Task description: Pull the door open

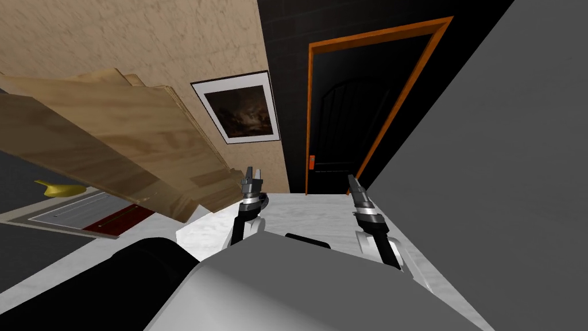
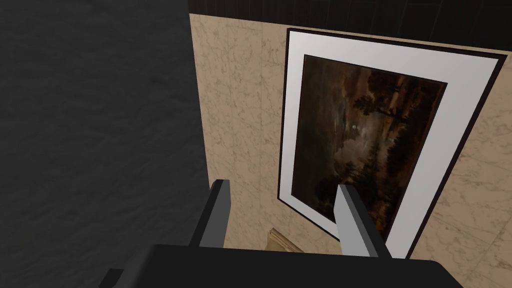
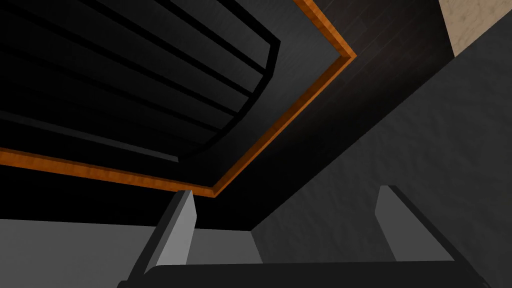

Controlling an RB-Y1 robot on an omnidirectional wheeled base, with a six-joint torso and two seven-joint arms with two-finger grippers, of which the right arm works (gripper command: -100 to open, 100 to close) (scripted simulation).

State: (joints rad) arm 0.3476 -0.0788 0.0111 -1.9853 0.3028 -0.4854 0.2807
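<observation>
A black panelled door [image 1: 359, 109] stands shut in an orange frame [image 1: 373, 39] straight ahead, at the end of the floor. A small orange handle [image 1: 312, 162] sits low on the door's left edge. My right gripper [image 1: 352, 181] is open and empty, held a short way in front of the door's lower right part. In the right wrist view the right gripper [image 3: 287, 210] looks along the door [image 3: 125, 75] and a corner of its frame [image 3: 280, 125], touching nothing. My left gripper [image 1: 253, 174] is open and empty, held left of the door by the beige wall; its fingers [image 2: 352, 220] stand apart.
A slanting stack of wooden boards [image 1: 115, 143] juts in from the left, close to my left arm. A framed dark picture [image 1: 241, 109] hangs left of the door. A plain grey wall [image 1: 488, 172] runs along the right. The pale marbled floor [image 1: 310, 215] leads to the door.
</observation>
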